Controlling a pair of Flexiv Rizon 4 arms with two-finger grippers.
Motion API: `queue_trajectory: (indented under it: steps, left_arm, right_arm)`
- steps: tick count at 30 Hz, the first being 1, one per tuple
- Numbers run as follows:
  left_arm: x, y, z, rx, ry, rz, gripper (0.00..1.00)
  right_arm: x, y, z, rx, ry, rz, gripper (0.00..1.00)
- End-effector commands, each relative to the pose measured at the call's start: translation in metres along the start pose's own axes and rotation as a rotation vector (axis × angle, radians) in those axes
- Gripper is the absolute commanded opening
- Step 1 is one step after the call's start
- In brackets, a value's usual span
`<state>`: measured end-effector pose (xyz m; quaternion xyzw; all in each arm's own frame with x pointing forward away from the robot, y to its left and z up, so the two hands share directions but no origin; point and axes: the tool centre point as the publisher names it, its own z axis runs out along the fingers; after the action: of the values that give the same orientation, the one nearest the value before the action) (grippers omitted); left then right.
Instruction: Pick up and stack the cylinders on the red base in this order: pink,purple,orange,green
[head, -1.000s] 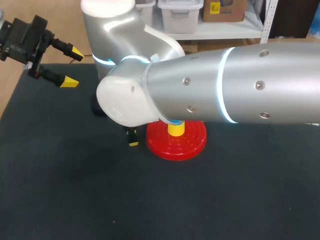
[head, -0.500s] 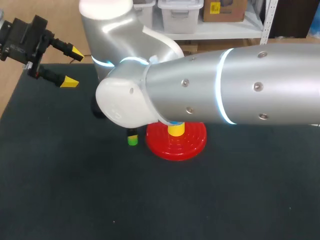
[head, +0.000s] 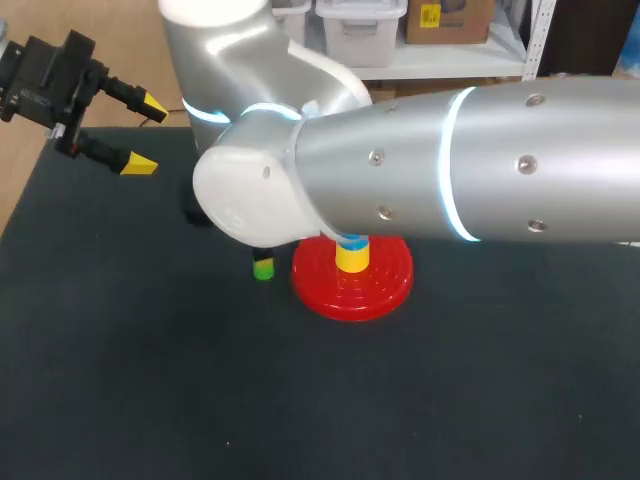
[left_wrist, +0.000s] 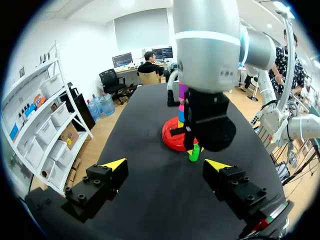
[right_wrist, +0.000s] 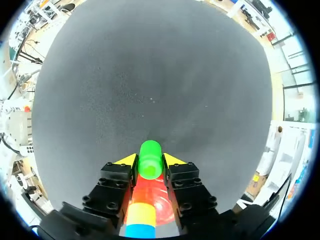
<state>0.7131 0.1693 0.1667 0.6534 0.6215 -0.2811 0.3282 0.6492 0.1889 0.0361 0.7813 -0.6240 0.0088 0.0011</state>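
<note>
**Head view:** My right arm (head: 450, 170) lies across the worktop (head: 150, 380) and hides most of its own jaws. A yellow fingertip and the green cylinder (head: 263, 268) show below it, just beside the red base (head: 385, 290) with its part-built stack (head: 351, 258). A second ago a yellow tip sat lower at that spot. Since then the cylinder has come into view and climbed a little, so I judge the lift has begun. The left jaws have not moved and are spread wide and empty, well apart from the base.

**Left wrist view:** Nothing lies between the wide left jaws. Well ahead of them, the right jaws carry the green cylinder (left_wrist: 194, 152) just beside the red base (left_wrist: 171, 141).

**Right wrist view:** The right jaws are clamped on the green cylinder (right_wrist: 150, 159), one tip on each side. The red base (right_wrist: 156, 201) lies under them.

The pick looks done. What remains is to carry the cylinder over the stack and set it on top.
</note>
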Motion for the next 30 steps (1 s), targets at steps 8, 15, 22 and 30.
queue_trajectory:
  steps: [8, 15, 22, 30]
  left_arm:
    - [0.001, 0.000, 0.000, 0.001, 0.000, 0.001, 1.00]
    - [0.001, 0.000, 0.000, 0.001, 0.000, 0.001, 1.00]
    - [0.001, 0.000, 0.000, 0.001, 0.000, 0.001, 1.00]
    - [0.001, 0.000, 0.000, 0.001, 0.000, 0.001, 1.00]
  right_arm:
    - [0.027, 0.004, -0.106, 0.138, -0.050, -0.032, 0.00]
    - [0.039, 0.000, -0.171, 0.189, -0.096, -0.047, 0.00]
    - [0.052, -0.003, -0.227, 0.178, -0.116, -0.089, 0.00]
    - [0.078, 0.003, -0.272, 0.087, -0.082, -0.133, 0.00]
